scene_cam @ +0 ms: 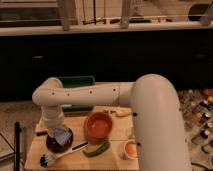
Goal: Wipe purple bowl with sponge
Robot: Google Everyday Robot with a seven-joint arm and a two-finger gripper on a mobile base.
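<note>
The purple bowl (58, 144) stands on the left part of the wooden table (115, 161), dark and glossy. Over it my gripper holds the light blue-grey sponge (61, 134). My gripper (57, 131) comes down from the white wrist straight to the sponge, over the bowl's middle. The wrist hides its tip.
An orange bowl (98, 125) stands right of the purple bowl. In front lie a white-handled brush (64, 154) and a green pepper (97, 149). A small white cup (131, 148) sits by my thick upper arm (157, 125). A green box (76, 82) stands behind.
</note>
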